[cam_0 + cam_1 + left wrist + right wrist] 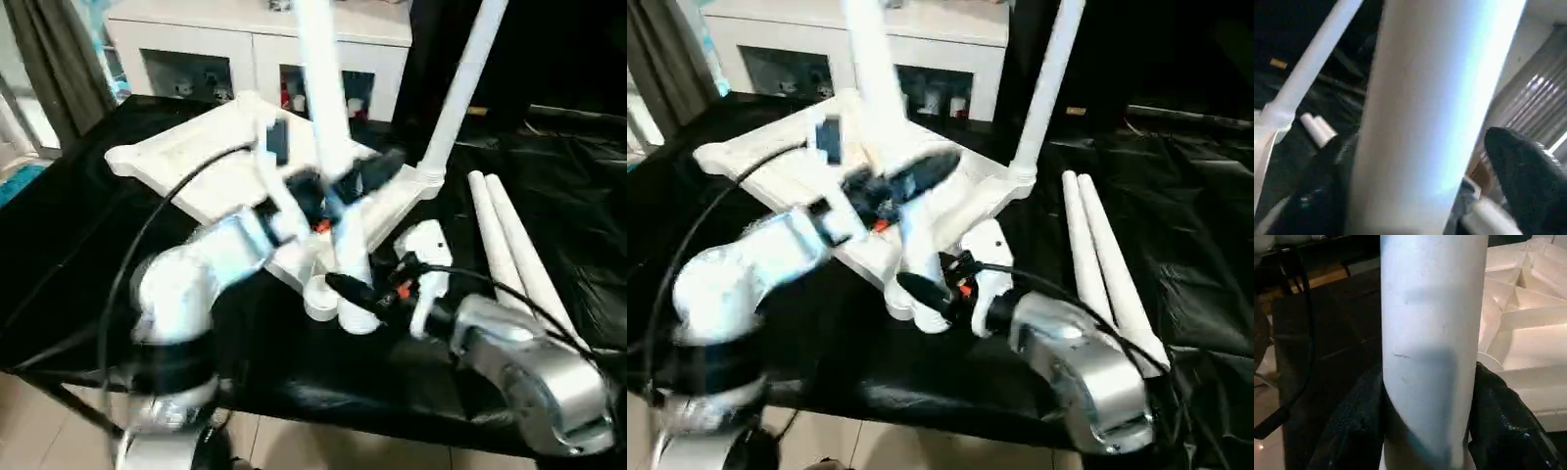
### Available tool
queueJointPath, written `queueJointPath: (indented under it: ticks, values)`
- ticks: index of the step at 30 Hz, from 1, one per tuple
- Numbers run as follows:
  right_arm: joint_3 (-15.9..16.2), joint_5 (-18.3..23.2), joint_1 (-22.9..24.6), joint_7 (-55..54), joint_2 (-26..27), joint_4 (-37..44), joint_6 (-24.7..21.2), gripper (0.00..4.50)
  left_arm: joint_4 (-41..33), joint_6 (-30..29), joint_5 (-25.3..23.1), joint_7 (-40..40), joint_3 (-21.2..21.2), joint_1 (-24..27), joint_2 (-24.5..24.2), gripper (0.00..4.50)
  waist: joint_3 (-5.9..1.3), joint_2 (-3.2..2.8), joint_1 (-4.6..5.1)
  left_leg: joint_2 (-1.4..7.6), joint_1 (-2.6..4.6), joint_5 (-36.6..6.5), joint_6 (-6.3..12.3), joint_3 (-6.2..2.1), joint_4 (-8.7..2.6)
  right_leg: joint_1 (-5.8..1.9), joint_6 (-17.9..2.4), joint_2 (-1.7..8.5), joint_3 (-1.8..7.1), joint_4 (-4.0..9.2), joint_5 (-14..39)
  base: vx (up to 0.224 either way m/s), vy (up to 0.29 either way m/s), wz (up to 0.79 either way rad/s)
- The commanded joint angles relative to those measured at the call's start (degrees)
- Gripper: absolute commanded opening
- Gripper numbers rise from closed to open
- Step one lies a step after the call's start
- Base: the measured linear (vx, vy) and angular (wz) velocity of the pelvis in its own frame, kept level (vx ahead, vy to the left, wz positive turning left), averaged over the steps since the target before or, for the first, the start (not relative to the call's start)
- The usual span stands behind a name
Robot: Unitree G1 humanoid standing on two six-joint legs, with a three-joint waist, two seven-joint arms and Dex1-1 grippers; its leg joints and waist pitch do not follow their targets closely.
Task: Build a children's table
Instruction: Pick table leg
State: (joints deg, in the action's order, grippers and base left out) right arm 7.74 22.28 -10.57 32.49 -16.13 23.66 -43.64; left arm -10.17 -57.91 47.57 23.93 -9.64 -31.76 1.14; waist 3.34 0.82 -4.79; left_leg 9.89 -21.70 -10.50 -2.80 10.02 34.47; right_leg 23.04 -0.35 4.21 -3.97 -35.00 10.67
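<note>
R gripper [355, 290] lowest/nearest, at near corner of top: both fingers [1498, 416] pressed on sides of a leg [328, 117], pinching it just above its base. That leg stands roughly upright, tilted slightly, foot at near corner socket [318, 294]; can't tell if seated.
L gripper [343, 186] higher up same leg, fingers [1528, 176] spread either side of it; gap visible on one side, so not clamped.
Top [196, 162] lies underside up on black table [78, 245], ribs showing in R wrist view, near corner toward robot.
2nd leg [460, 88] already standing in the corner socket on robot's R, upright, leaning a bit.
2 spare legs [509, 255] lie side by side, touching, on table to the R, apart from top.
Far back: white cabinet [245, 49] w/ glass doors.
</note>
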Motion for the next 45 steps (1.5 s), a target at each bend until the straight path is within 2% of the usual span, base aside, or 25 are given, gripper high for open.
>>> queueJointPath:
  ticks: [1,4,7,8,9,12,14,17,18,21,22,25,26,29,30,32,34,35,37,38,41,42,44,45]
  values:
    - [-0.9,1.7,-0.5,-1.5,0.2,2.1,-2.3,1.90,-2.5,-2.2,0.0,0.2,2.5,1.4,-0.3,3.97,-2.57,0.52,0.24,2.66,0.47,-10.0,0.83,-0.99,-4.32,-2.49,-5.3,3.46,2.99,5.09,17.4,0.000,0.000,0.00]
    - [-0.8,1.7,-0.9,-2.3,0.7,2.2,-2.7,1.90,-2.6,-2.7,-0.2,-0.8,2.7,2.1,-0.5,3.72,-2.50,0.53,0.40,2.78,0.68,-12.0,-0.28,-1.18,-4.51,-2.40,-4.6,3.48,2.96,5.28,18.8,0.000,0.000,0.00]
    - [-1.6,1.5,-1.2,-3.4,1.6,2.2,-3.2,1.90,-2.4,-1.9,-0.3,-1.9,2.3,2.1,-0.6,3.49,-2.39,0.70,0.46,2.87,0.73,-11.9,-0.79,-1.28,-4.67,-2.36,-4.8,3.48,3.00,5.15,17.0,0.000,0.000,0.00]
    - [-1.7,1.6,-1.3,-3.6,1.6,2.3,-3.4,1.90,-2.3,-1.6,0.0,-2.1,2.0,1.9,-0.7,3.29,-2.41,0.73,0.45,2.87,0.70,-11.6,-0.82,-1.28,-4.65,-2.40,-4.8,3.47,3.02,5.08,16.4,0.000,0.000,0.00]
    - [-1.8,1.7,-1.4,-3.8,1.5,2.3,-3.5,1.90,-2.1,-1.4,0.1,-2.3,1.9,1.7,-0.7,3.29,-2.64,0.98,0.36,2.86,0.64,-10.7,-0.71,-1.25,-4.54,-2.63,-5.1,3.59,3.02,4.88,15.1,0.000,0.000,0.00]
    - [-2.0,2.0,-1.8,-4.1,1.4,2.1,-3.8,1.90,-1.6,-0.9,-0.3,-2.9,1.4,1.3,-0.8,3.18,-2.62,1.09,0.34,2.83,0.49,-9.3,-0.47,-1.14,-4.46,-2.68,-5.6,3.63,3.09,4.73,13.3,0.000,0.000,0.00]
    - [-2.0,2.0,-1.9,-4.2,1.2,2.0,-3.9,1.90,-1.4,-0.9,-0.6,-3.9,1.1,1.5,-0.9,2.90,-2.59,1.21,0.32,2.83,0.48,-9.2,-0.47,-1.10,-4.46,-2.71,-5.7,3.64,3.08,4.68,13.2,0.000,0.000,0.00]
    - [-2.0,2.0,-2.1,-4.2,1.1,1.8,-3.9,1.90,-1.3,-0.6,-0.9,-4.3,1.2,1.7,-1.1,2.72,-2.47,1.14,0.30,2.85,0.56,-9.9,-0.62,-1.10,-4.52,-2.65,-5.5,3.67,3.09,4.83,14.5,0.000,0.000,0.00]
    - [-2.0,2.0,-2.2,-4.3,1.1,1.6,-3.8,1.90,-1.3,-0.4,-1.1,-4.3,1.3,1.8,-1.1,2.46,-2.45,1.14,0.29,2.84,0.54,-10.1,-0.77,-1.12,-4.53,-2.64,-5.2,3.69,3.11,4.88,14.9,0.000,0.000,0.00]
    - [-2.1,1.9,-2.6,-4.5,1.2,1.0,-3.5,1.90,-1.0,-0.1,-1.3,-5.0,1.2,1.7,-1.2,2.30,-2.44,1.12,0.33,2.85,0.59,-10.4,-0.87,-1.17,-4.56,-2.59,-4.8,3.67,3.10,4.92,15.2,0.000,0.000,0.00]
    - [-2.0,1.7,-2.6,-4.5,1.2,0.8,-3.4,1.90,-0.8,0.0,-1.3,-5.1,1.1,1.7,-1.2,2.20,-2.81,1.25,0.24,2.89,0.64,-9.8,-0.91,-1.17,-4.43,-2.76,-5.0,3.72,3.10,4.76,14.5,0.000,0.000,0.00]
    - [-2.0,1.6,-2.7,-4.8,1.2,0.6,-3.0,1.90,-0.4,0.3,-1.6,-5.7,1.0,1.5,-1.4,2.10,-2.76,1.21,0.21,2.87,0.53,-9.0,-0.84,-1.11,-4.41,-2.74,-5.5,3.69,3.10,4.60,13.0,0.000,0.000,0.00]
    - [-1.9,1.4,-3.1,-5.1,1.3,0.1,-2.5,1.90,0.1,0.6,-2.1,-5.9,1.2,1.1,-1.9,2.09,-3.13,0.98,0.08,2.86,0.62,-8.7,-0.88,-1.16,-4.29,-2.92,-5.7,3.74,3.09,4.46,12.5,0.000,0.000,0.00]
    - [-1.6,0.6,-3.8,-5.7,1.5,-0.8,-1.6,1.90,0.8,0.9,-2.9,-5.6,1.7,0.7,-2.6,2.04,-3.42,0.90,-0.06,2.87,0.65,-7.9,-1.03,-1.12,-4.16,-3.02,-6.3,3.78,3.08,4.30,11.1,0.000,0.000,0.00]
    - [-1.5,0.4,-4.1,-5.7,1.5,-1.1,-1.2,1.90,1.1,1.2,-3.1,-5.5,1.8,0.5,-2.8,2.03,-3.48,0.69,-0.11,2.90,0.67,-7.7,-1.11,-1.15,-4.16,-3.02,-6.5,3.79,3.08,4.20,10.5,0.000,0.000,0.00]
    - [-1.2,0.1,-4.5,-5.5,1.4,-1.5,-0.7,1.90,1.3,1.7,-3.6,-5.5,2.0,0.1,-3.1,2.01,-3.51,0.85,-0.10,2.79,0.60,-7.4,-1.02,-1.05,-4.09,-3.08,-7.0,3.73,3.05,4.14,9.4,0.000,0.000,0.00]
    - [-0.7,-0.1,-4.7,-4.8,1.3,-1.5,0.6,1.90,1.4,2.3,-3.9,-5.5,2.0,-0.3,-3.3,2.00,-3.59,0.76,-0.20,2.85,0.61,-7.0,-1.03,-1.06,-4.03,-3.16,-7.2,3.81,3.08,4.02,8.7,0.000,0.000,0.00]
    - [-1.2,0.8,-4.7,-4.7,1.9,-1.6,0.3,2.46,1.6,2.4,-3.9,-5.3,2.1,-0.4,-3.5,1.99,-3.62,0.54,-0.20,2.87,0.62,-6.8,-1.07,-1.10,-4.03,-3.16,-7.5,3.76,3.05,3.96,8.1,0.000,0.000,0.00]
    - [-2.7,2.6,-4.8,-4.8,3.2,-2.1,-0.2,2.60,1.9,2.6,-3.9,-4.8,2.4,-0.8,-4.0,1.99,-3.65,0.52,-0.20,2.75,0.60,-7.2,-0.83,-1.06,-4.00,-3.17,-8.0,3.72,3.03,3.92,8.0,0.000,0.000,0.00]
    - [-3.2,3.2,-5.0,-4.6,3.3,-2.2,-0.5,2.62,2.2,2.5,-4.0,-4.6,2.5,-0.8,-4.2,1.98,-3.63,0.07,-0.26,2.72,0.66,-7.4,-0.89,-1.14,-4.01,-3.16,-8.0,3.72,3.00,3.87,8.1,0.000,0.000,0.00]
    - [-4.5,4.5,-6.0,-3.9,2.9,-2.7,-0.7,2.95,3.6,3.7,-5.1,-4.2,3.0,-1.5,-5.0,1.91,-3.77,0.13,-0.23,2.75,0.75,-7.5,-1.12,-1.15,-4.00,-3.21,-7.9,3.61,2.97,3.85,8.0,0.000,0.000,0.00]
    - [-5.5,5.8,-6.4,-3.3,2.6,-2.7,-1.1,3.04,4.6,4.2,-5.5,-4.1,2.8,-2.0,-5.4,1.91,-3.80,-0.30,-0.25,2.69,0.79,-7.9,-1.16,-1.15,-3.95,-3.20,-7.9,3.60,2.98,3.90,8.0,0.000,0.000,0.00]
    - [-6.2,6.7,-6.6,-2.3,1.8,-2.4,-1.5,3.11,5.6,4.5,-5.6,-4.0,2.5,-2.6,-5.8,1.90,-3.79,-0.16,-0.30,2.66,0.82,-8.3,-1.12,-1.10,-3.95,-3.26,-7.8,3.57,2.95,4.03,8.4,0.000,0.000,0.00]
    - [-6.7,7.3,-6.6,-1.2,0.8,-2.1,-1.9,3.18,6.6,5.0,-5.7,-3.7,2.3,-3.2,-6.3,1.90,-3.92,-0.33,-0.41,2.69,0.80,-7.7,-1.16,-1.18,-3.92,-3.36,-7.9,3.61,2.96,3.83,7.4,0.000,0.000,0.00]
